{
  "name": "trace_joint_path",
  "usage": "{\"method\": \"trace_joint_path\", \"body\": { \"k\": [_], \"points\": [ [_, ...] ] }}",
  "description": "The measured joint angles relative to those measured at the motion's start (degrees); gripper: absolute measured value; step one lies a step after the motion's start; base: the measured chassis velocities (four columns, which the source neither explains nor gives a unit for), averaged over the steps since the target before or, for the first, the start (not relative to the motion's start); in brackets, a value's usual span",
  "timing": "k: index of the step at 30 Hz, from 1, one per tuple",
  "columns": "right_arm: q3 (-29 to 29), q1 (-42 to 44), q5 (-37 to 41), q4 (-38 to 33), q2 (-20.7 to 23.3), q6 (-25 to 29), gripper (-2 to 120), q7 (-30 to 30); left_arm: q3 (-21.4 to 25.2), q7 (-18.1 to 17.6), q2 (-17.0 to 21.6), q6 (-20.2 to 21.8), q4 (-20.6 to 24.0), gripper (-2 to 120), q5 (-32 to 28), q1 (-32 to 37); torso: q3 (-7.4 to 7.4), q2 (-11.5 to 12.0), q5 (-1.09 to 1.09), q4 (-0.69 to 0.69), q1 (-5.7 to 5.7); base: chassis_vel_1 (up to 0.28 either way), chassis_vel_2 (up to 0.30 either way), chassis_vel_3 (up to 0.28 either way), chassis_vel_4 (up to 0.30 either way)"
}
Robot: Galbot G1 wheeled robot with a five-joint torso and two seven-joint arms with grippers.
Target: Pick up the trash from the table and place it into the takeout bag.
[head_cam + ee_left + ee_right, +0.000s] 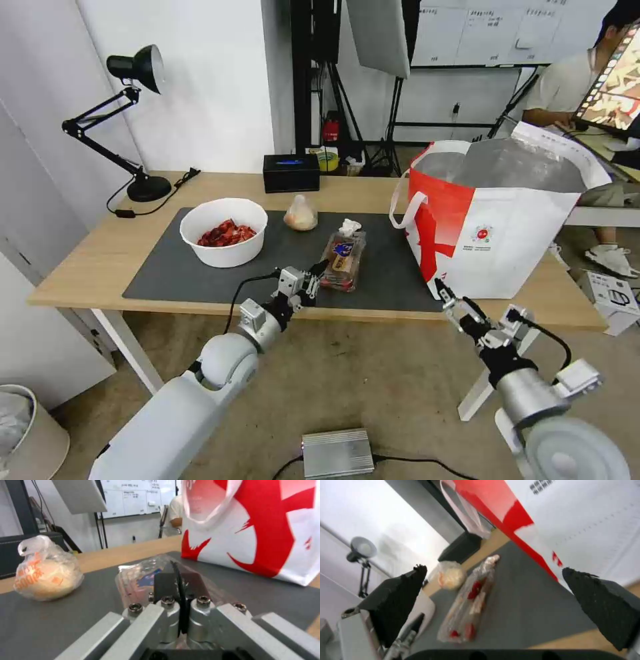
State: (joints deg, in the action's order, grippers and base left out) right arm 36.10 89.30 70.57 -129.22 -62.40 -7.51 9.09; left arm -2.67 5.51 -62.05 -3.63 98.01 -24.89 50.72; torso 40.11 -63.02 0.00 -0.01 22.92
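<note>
Left pincer (pixel 319 271) at the near end of the clamshell tray (pixel 343 253), its fingers (pixel 180 580) pressed together, black pads edge to edge, with the tray's thin clear plastic gripped between them. Right pincer (pixel 443 289) spread wide and empty, low at the worktop's (pixel 93 257) front edge, just before the bag's (pixel 507 247) near corner. On the mat (pixel 200 280), from the robot's left: bowl (pixel 225 232) of red shells, small clear bag (pixel 301 215) with beige lump, tray with tissue (pixel 349 227) at its far end, then the open bag standing at the right. Lamp (pixel 133 120) and black box (pixel 291 173) stand at the worktop's rear.
</note>
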Motion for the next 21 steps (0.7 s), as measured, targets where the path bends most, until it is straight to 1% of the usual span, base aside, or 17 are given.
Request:
{"method": "trace_joint_path", "body": {
  "k": [4, 5, 8, 9, 12, 21],
  "points": [
    [-2.1, -6.5, 3.2, 3.3, 1.0, -0.1, 100, 1.2, -0.4, 0.3, -1.0, -0.8, -2.9, 0, 1.9, -1.8, 0.0, 0.0, 0.01, 0.01, 0.0, 0.0, 0.0, 0.0, 0.0],
    [-2.1, -6.5, 3.2, 3.3, 1.0, -0.1, 100, 1.2, -0.4, 0.3, -1.0, -0.8, -2.9, 0, 1.9, -1.8, 0.0, 0.0, 0.01, 0.01, 0.0, 0.0, 0.0, 0.0, 0.0],
    [-4.1, -11.3, 5.7, 5.7, 1.3, -0.4, 100, 3.2, -1.3, 0.5, -1.4, -1.0, -4.0, 0, 2.9, -2.8, 0.0, 0.0, 0.0, 0.01, 0.01, 0.0, 0.0, 0.0, 0.0],
    [-4.1, -11.3, 5.7, 5.7, 1.3, -0.4, 100, 3.2, -1.3, 0.5, -1.4, -1.0, -4.0, 0, 2.9, -2.8, 0.0, 0.0, 0.0, 0.01, 0.01, 0.0, 0.0, 0.0, 0.0],
    [-5.7, -14.6, 8.7, 7.7, 0.3, -1.3, 100, 5.8, -1.9, 1.1, -1.5, -1.5, -4.7, 0, 4.7, -3.0, 0.01, 0.0, 0.0, 0.01, 0.0, 0.0, 0.0, 0.0, 0.0],
    [-8.4, -18.6, 13.8, 12.5, -1.9, -3.2, 100, 7.8, -2.7, 1.4, -2.0, -2.2, -5.6, 0, 7.4, -3.2, 0.0, 0.0, 0.0, 0.0, 0.0, 0.0, 0.0, 0.0, 0.0]
  ]
}}
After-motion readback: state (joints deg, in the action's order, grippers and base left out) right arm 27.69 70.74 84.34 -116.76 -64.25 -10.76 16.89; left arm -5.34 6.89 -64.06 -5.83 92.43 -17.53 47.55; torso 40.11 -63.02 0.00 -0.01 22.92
